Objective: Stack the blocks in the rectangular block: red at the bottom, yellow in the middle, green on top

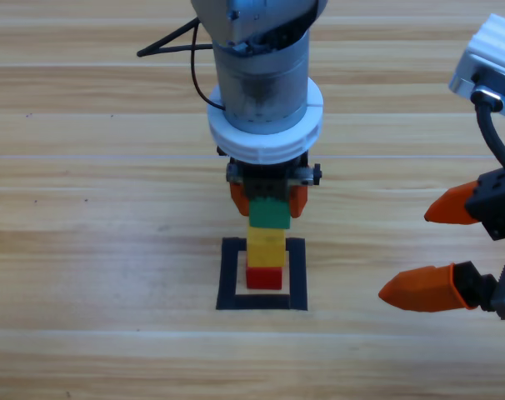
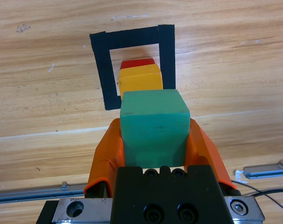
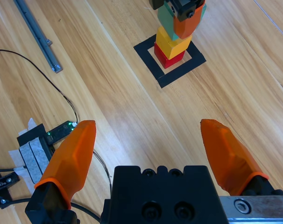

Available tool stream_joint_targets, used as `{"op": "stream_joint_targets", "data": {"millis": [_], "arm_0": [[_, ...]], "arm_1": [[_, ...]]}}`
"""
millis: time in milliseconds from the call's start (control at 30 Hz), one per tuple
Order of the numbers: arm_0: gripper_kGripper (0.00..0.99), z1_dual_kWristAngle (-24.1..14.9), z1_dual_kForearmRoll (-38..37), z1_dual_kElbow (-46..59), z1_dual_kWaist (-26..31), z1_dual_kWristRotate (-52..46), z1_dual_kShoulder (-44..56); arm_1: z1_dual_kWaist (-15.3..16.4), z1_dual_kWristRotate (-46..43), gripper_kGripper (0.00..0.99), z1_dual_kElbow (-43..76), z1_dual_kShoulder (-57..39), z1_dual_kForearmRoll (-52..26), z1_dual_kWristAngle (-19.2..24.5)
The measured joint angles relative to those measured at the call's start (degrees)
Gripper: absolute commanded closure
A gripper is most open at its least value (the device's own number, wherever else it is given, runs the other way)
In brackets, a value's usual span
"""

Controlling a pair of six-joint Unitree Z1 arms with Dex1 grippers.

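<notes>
Green (image 2: 154,128) is held between the closed jaws of the left gripper (image 1: 269,198), gripped on two opposite side faces, and is seen seated on, or just above, yellow; whether full contact has been made cannot be told. Yellow rests on red (image 1: 264,277), and red sits inside the tape square (image 1: 227,275), toward its near edge and roughly midway between its side strips. The square itself lies near the middle of the table (image 1: 86,250), somewhat toward the near edge.

The right gripper (image 1: 432,250) is parked by the table's right edge with its jaws spread wide and nothing between them.

The stacking is judged all but finished, with only the lining up, any lowering still needed and the release of green remaining. The cubes look rigid, light and smooth-faced, so little grip force should be needed, yet a slight sideways nudge could be enough to shift the column. Flat opposite sides are the natural place to take hold, as is done here. In the left wrist view green appears slightly offset from yellow, though some of that may be perspective. Opening is best done evenly and the lift taken straight up, so that no jaw drags a face and topples the stack.
</notes>
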State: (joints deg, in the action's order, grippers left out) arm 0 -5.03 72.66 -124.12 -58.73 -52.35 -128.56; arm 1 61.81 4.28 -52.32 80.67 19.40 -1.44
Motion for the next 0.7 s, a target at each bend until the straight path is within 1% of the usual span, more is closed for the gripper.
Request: {"op": "stream_joint_targets", "data": {"millis": [267,700], "arm_0": [[0.935,0.0,-0.08,0.0,-0.03,0.0,-0.51],[0.933,0.0,-2.48,2.17,-0.03,0.22,-1.65]], "arm_1": [[0.0,0.0,0.001,0.0,0.0,0.0,0.0],[0.0,0.0,0.001,0.0,0.0,0.0,0.0]]}}
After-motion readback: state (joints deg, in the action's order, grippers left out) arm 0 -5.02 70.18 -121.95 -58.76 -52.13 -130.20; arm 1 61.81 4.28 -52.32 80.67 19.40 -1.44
